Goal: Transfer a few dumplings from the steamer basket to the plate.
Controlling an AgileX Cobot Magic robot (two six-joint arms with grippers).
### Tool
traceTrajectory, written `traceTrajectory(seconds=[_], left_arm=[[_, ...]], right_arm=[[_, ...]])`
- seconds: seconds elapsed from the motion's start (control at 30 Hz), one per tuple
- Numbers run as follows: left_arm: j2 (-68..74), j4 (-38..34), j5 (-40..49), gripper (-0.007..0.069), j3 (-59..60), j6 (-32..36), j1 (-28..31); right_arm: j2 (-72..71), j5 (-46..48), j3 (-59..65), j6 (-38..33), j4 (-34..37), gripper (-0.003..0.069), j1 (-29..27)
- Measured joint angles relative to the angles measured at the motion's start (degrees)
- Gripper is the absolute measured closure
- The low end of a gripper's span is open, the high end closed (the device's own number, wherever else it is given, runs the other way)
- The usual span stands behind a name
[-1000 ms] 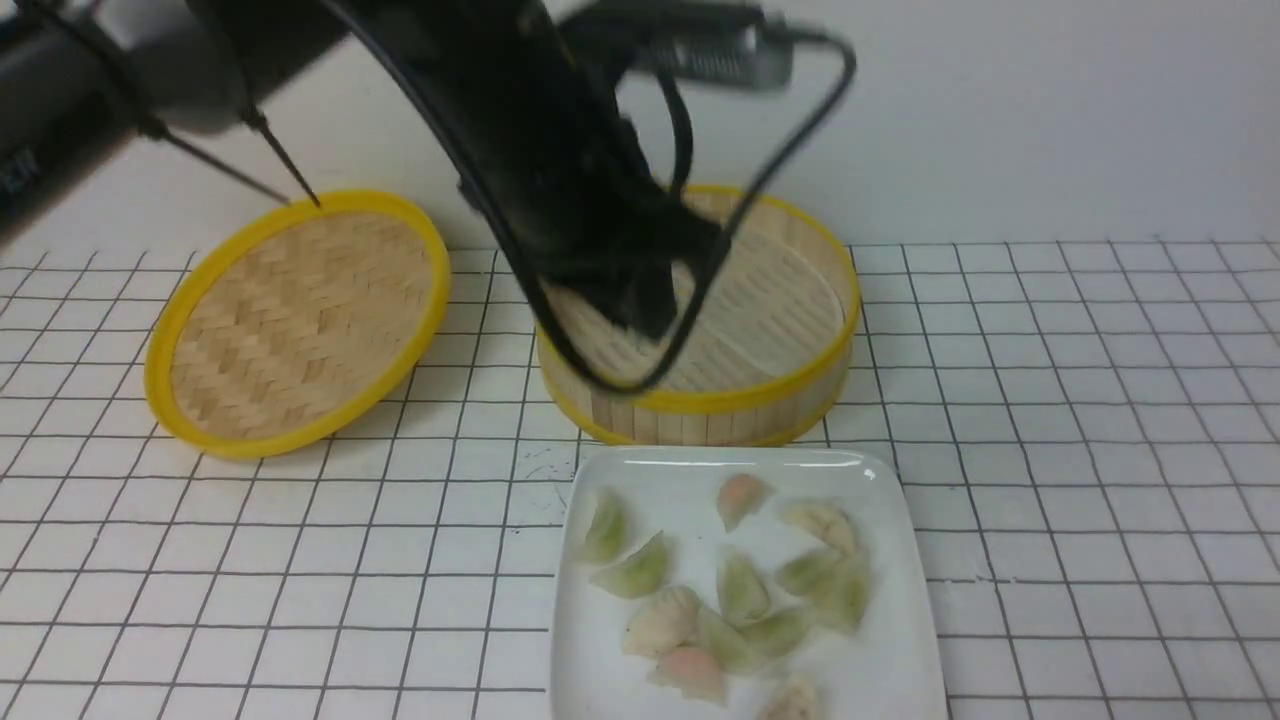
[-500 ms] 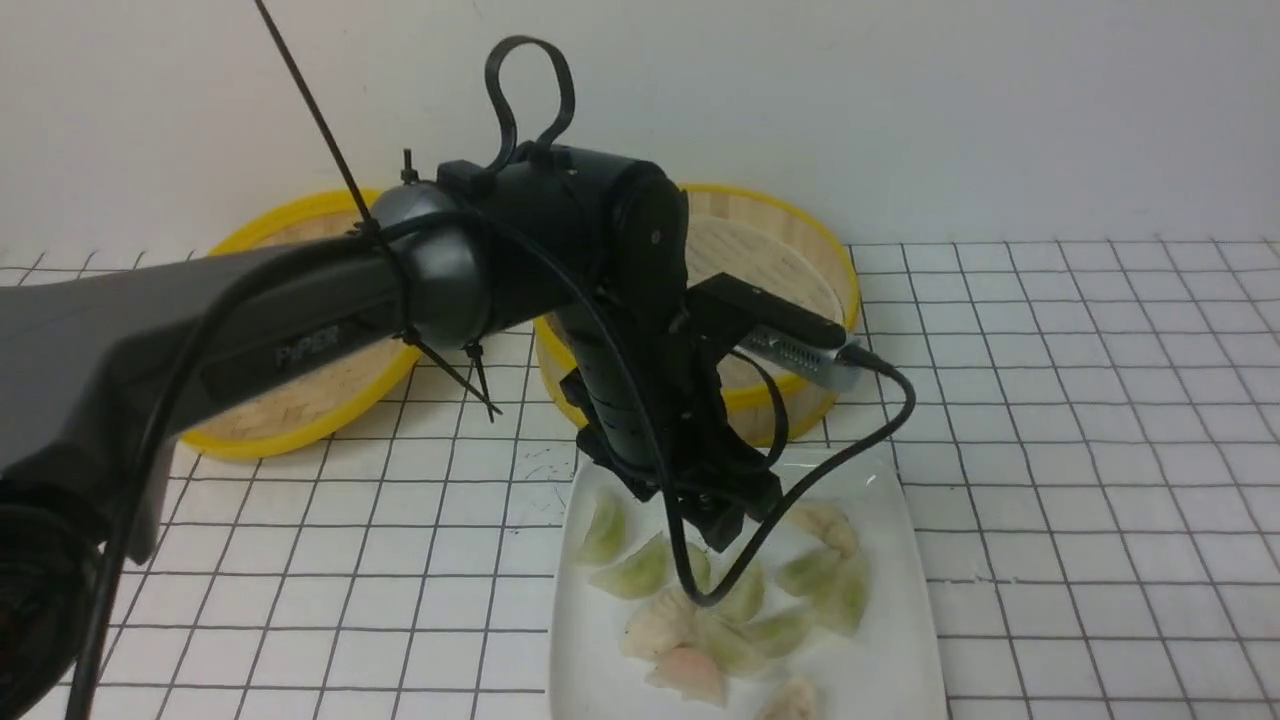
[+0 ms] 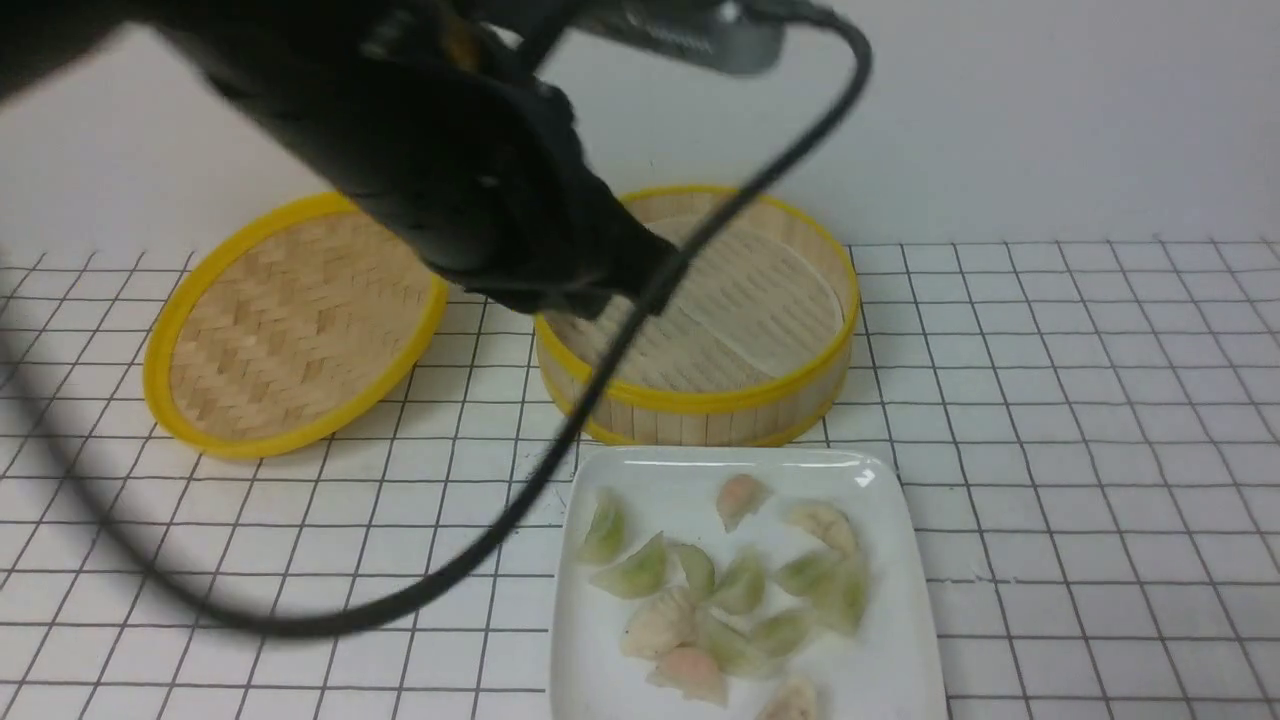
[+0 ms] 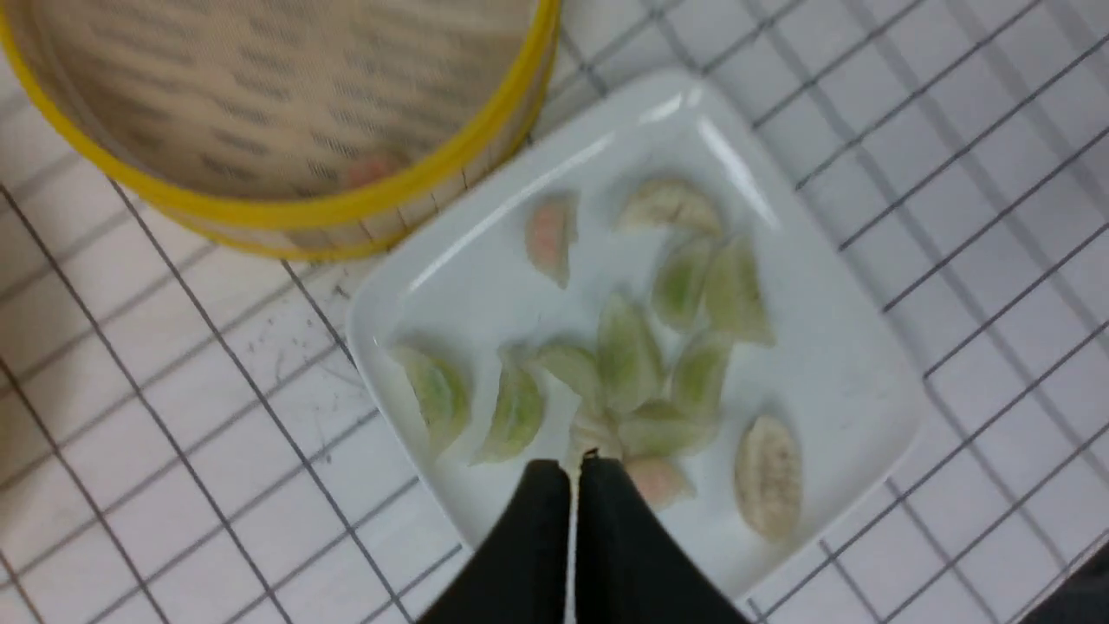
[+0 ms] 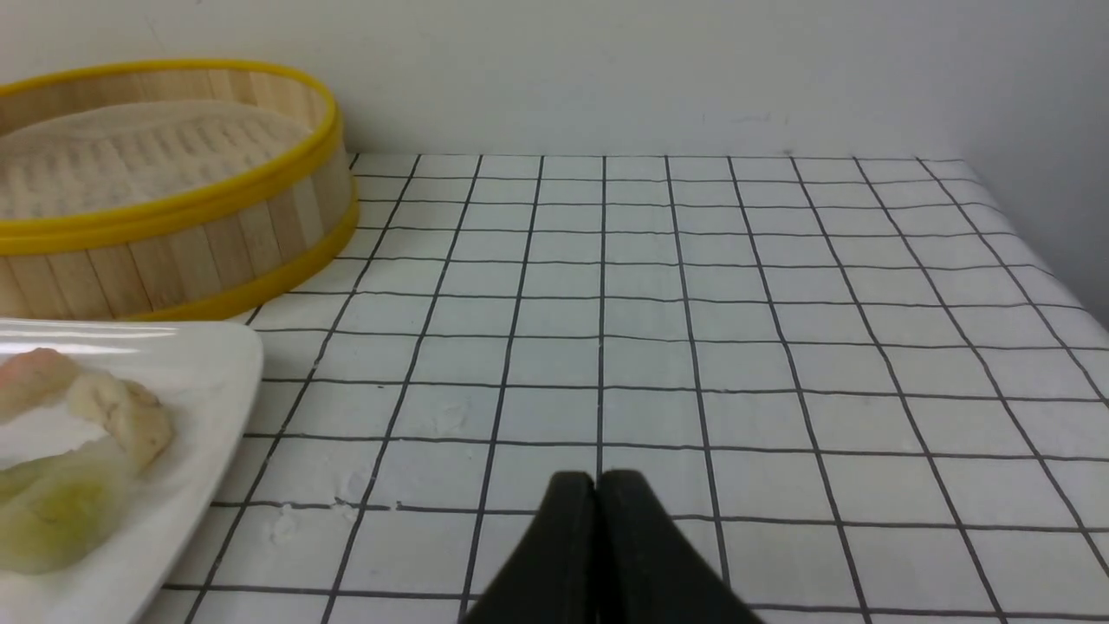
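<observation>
Gridded table [image 3: 1100, 450], dumplings [image 3: 740, 590] on plate [image 3: 905, 650], left tool [image 4: 573, 472] closed.

Robot test bench, not a working kitchen. The tabletop [image 3: 1050, 400] has a white cover ruled in a black square grid and ends at a bare white wall [image 3: 1050, 120]. A black robot arm [image 3: 450, 180] with a trailing cable [image 3: 560, 440] hangs above it. Kitchenware on the grid: a bamboo steamer basket [image 3: 700, 420], a woven lid [image 3: 290, 320], and a white plate [image 3: 890, 650] of dumplings [image 3: 740, 590].
</observation>
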Motion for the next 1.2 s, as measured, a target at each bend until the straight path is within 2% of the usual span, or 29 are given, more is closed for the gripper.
traceTrajectory(seconds=[0.2, 0.57, 0.6, 0.7, 0.8, 1.0, 1.2], left_arm=[[-17.2, 4.4, -9.7, 0.0631, 11.7, 0.1, 0.0], [-51.0, 6.6, -13.0, 0.0631, 19.9, -0.6, 0.0], [-60.3, 7.7, -19.8, 0.0631, 22.3, -4.7, 0.0], [-72.3, 12.4, -33.8, 0.0631, 28.7, -9.4, 0.1], [-78.9, 16.5, -38.4, 0.0631, 34.6, -11.4, 0.6], [-79.3, 17.1, -38.1, 0.0631, 45.9, -10.6, 4.1], [-74.8, 17.4, -42.1, 0.0631, 58.6, -9.0, 6.6]], right_arm=[[0.0, 0.0, 0.0, 0.0, 0.0, 0.0673, 0.0], [0.0, 0.0, 0.0, 0.0, 0.0, 0.0673, 0.0], [0.0, 0.0, 0.0, 0.0, 0.0, 0.0673, 0.0], [0.0, 0.0, 0.0, 0.0, 0.0, 0.0673, 0.0], [0.0, 0.1, 0.0, 0.0, 0.1, 0.0673, 0.0], [0.0, 0.1, 0.0, 0.0, 0.2, 0.0673, 0.0], [0.0, 0.1, 0.0, 0.0, 0.2, 0.0673, 0.0]])
